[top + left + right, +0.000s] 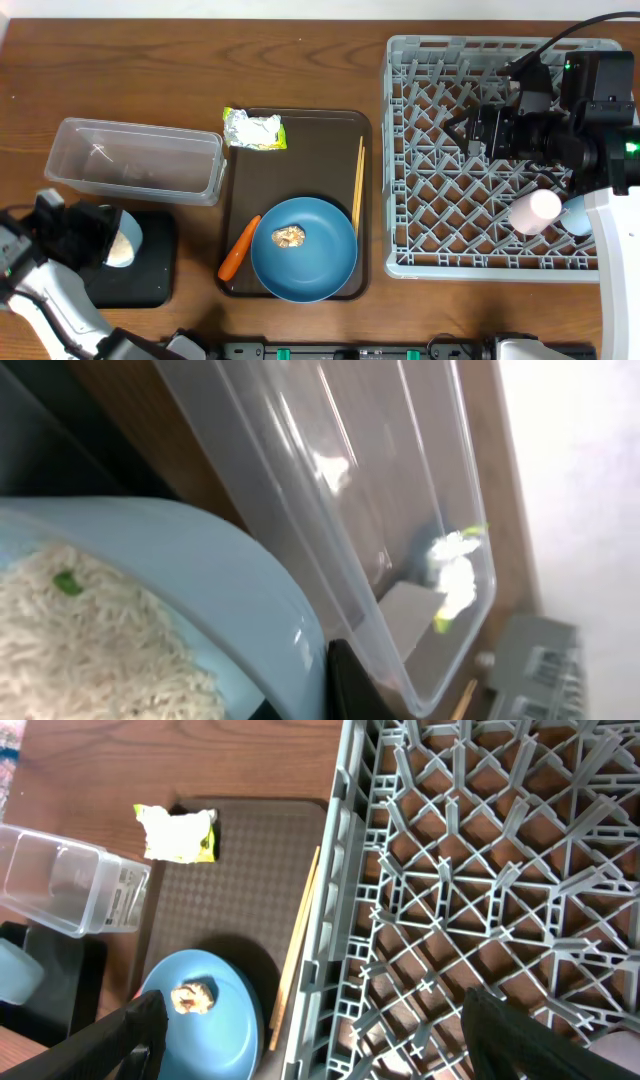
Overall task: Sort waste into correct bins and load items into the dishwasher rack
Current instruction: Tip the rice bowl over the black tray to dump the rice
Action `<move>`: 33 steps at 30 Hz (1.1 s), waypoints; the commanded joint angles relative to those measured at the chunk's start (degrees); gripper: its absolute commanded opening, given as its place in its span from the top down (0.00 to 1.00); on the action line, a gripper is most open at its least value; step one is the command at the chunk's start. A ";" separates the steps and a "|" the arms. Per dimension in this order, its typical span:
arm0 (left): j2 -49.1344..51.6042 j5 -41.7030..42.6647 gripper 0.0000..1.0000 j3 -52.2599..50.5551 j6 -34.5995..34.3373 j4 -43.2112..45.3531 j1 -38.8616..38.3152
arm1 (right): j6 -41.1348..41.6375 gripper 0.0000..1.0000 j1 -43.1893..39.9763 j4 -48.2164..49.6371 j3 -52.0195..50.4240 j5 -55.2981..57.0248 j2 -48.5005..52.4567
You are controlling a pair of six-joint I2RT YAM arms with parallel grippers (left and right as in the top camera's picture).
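My left gripper (pixel 97 238) is shut on the rim of the small light blue bowl (pixel 123 244), which is tilted on its side over the shallow black tray (pixel 145 270). White rice (pixel 80 650) fills the bowl (pixel 200 575), and one black finger (pixel 352 685) presses on its rim. The clear tub (pixel 135 160) stands just behind. On the brown serving tray lie the crumpled wrapper (pixel 254 129), the carrot (pixel 239 247), the chopsticks (pixel 358 185) and the blue plate (pixel 315 270) with a brown lump (pixel 290 236). My right gripper (pixel 470 128) hangs open over the grey rack (pixel 440 210), holding nothing.
A pink cup (pixel 535 210) and a light blue cup (pixel 577 216) lie in the rack's front right corner, beneath the right arm. The dark brown serving tray (pixel 310 140) sits between the tub and the rack. The right wrist view shows the rack's wall (pixel 335 920) beside the chopsticks (pixel 298 940).
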 commanded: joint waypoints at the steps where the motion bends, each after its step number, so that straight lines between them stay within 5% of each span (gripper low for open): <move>1: -0.26 14.14 0.94 -3.85 1.36 3.32 5.07 | -0.57 0.13 0.57 0.13 -0.22 -0.24 -0.26; 13: -0.26 43.63 0.94 -11.43 14.69 9.11 23.54 | -0.50 0.12 0.57 1.62 -0.22 -0.24 -0.26; 24: -0.26 41.86 0.94 -14.80 27.10 8.74 25.53 | -0.15 0.12 0.52 1.68 -0.22 -0.24 -0.26; 26: -0.46 43.60 0.94 -14.75 23.67 7.45 25.53 | -0.13 0.12 0.52 1.84 -0.22 -0.24 -0.26; 29: -0.79 41.94 0.94 -14.84 30.10 7.37 25.42 | -0.11 0.11 0.52 1.88 -0.22 -0.26 -0.26; 33: -0.35 40.87 0.94 -14.91 28.24 6.54 25.27 | 0.31 0.12 0.52 1.84 -0.22 -0.26 -0.26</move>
